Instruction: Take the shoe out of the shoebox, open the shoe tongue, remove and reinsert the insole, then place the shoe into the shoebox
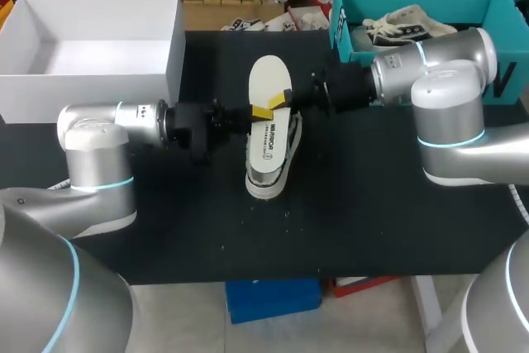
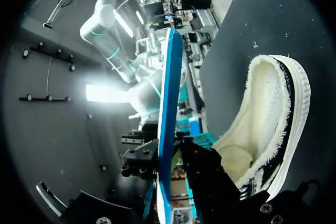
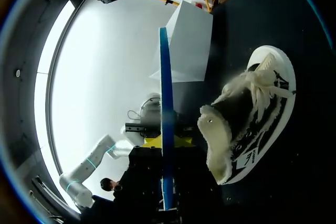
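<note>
While both tools are pinched onto the same insole, here's my read. The left tool [image 1: 261, 112] is closed down thin on one long edge and the right tool [image 1: 283, 98] is closed on the opposite edge, so the insole [image 1: 267, 76] hangs flat between them, cream side up and blue side down.

It looks light and floppy to me, a thin foam sheet that'd sag if held by one end. I'd grip the side edges near the middle, not the toe.

Right under the tools the shoe [image 1: 269, 167] stands upright on its sole on the tabletop [image 1: 372, 221], with its fleecy opening facing up. I reckon it's light with a soft upper, so the heel collar or rubber sole is the firm place to grab.
</note>
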